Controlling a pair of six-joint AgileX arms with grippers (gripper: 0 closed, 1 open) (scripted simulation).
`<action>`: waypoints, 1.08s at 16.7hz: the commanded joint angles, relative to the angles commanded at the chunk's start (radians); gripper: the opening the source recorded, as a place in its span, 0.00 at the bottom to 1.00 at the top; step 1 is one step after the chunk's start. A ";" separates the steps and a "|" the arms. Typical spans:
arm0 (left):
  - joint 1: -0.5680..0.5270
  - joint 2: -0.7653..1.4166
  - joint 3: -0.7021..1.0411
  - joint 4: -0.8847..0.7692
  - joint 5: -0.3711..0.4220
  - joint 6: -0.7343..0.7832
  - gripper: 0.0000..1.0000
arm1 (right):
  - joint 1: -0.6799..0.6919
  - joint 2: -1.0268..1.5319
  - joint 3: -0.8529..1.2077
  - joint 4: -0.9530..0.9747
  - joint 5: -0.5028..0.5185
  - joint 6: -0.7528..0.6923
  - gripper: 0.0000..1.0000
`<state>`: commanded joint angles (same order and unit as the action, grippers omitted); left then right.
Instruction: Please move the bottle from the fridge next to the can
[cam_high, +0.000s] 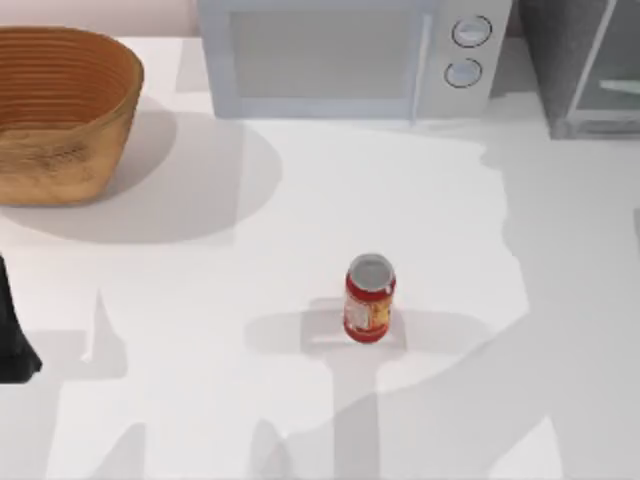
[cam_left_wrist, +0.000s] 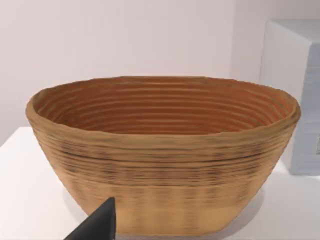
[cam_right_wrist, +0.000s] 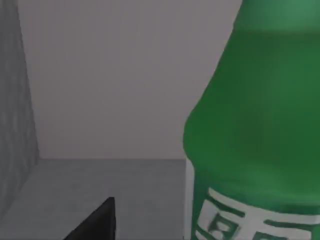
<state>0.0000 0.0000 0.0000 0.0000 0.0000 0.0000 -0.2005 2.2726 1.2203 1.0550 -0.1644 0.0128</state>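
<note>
Green bottle (cam_right_wrist: 255, 130) inside grey fridge (cam_high: 585, 60), basket (cam_high: 60, 110) empty, end effector grip unclear.

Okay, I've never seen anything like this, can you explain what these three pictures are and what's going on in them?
This is a simulated robot with two arms at a white table. One picture looks down from above: a red can stands mid-table, a woven basket sits at the far left, a pale microwave at the back, and a dark grey fridge at the back right. The other two come from cameras on the arms' wrists. The left one faces the basket, with a dark finger low in the picture. The right one sits close to a green bottle inside grey walls. Nothing is visibly held.
</note>
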 joint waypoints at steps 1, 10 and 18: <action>0.000 0.000 0.000 0.000 0.000 0.000 1.00 | 0.002 0.017 0.034 -0.017 0.003 0.000 1.00; 0.000 0.000 0.000 0.000 0.000 0.000 1.00 | 0.007 0.045 0.091 -0.047 0.008 -0.001 0.77; 0.000 0.000 0.000 0.000 0.000 0.000 1.00 | 0.007 0.045 0.091 -0.047 0.008 -0.001 0.17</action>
<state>0.0000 0.0000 0.0000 0.0000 0.0000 0.0000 -0.1937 2.3176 1.3116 1.0079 -0.1569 0.0123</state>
